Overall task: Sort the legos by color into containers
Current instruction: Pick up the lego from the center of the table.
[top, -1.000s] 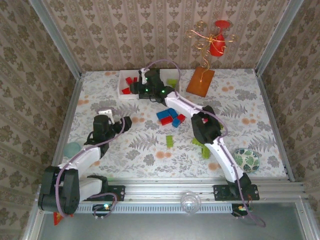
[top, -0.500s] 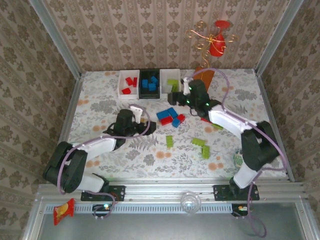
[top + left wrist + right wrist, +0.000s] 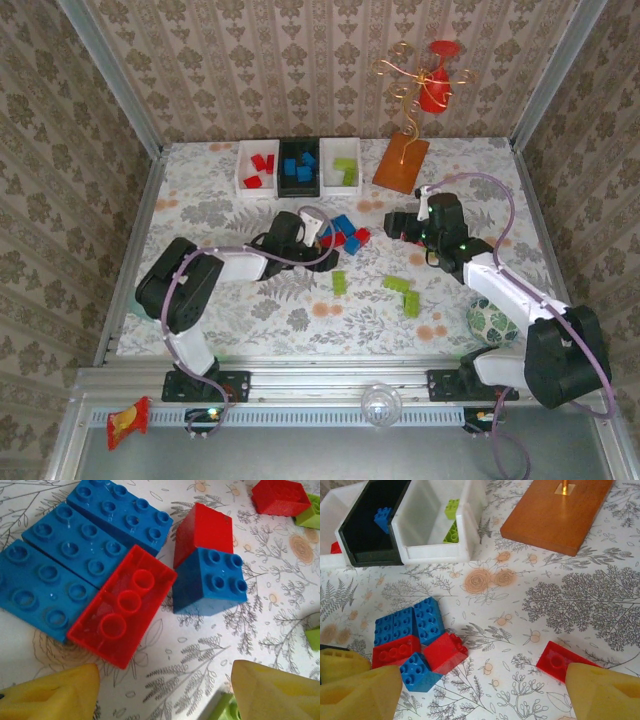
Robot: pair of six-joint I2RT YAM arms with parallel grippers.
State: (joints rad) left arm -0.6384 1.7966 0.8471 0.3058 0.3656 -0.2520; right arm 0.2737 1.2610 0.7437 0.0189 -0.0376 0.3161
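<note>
A pile of blue and red legos (image 3: 345,232) lies mid-table. My left gripper (image 3: 320,236) hovers at its left edge, open. In the left wrist view an upside-down red brick (image 3: 121,605) lies just ahead of the left gripper (image 3: 165,695), nothing between the fingers. My right gripper (image 3: 397,224) is open to the right of the pile. A flat red brick (image 3: 562,662) lies by its right finger (image 3: 605,692). Three containers stand in a row at the back: a white bin (image 3: 256,168) with red bricks, a black bin (image 3: 299,167) with blue, a white bin (image 3: 342,166) with green.
Three green bricks (image 3: 339,283) (image 3: 397,284) (image 3: 411,304) lie loose nearer the front. An orange board (image 3: 402,163) with a wire stand sits at the back right. A patterned dish (image 3: 490,320) rests by the right arm near the front edge.
My left gripper has swept right across the table to the brick pile. My right gripper has left the bins and moved right and nearer, its jaws spread wider.
</note>
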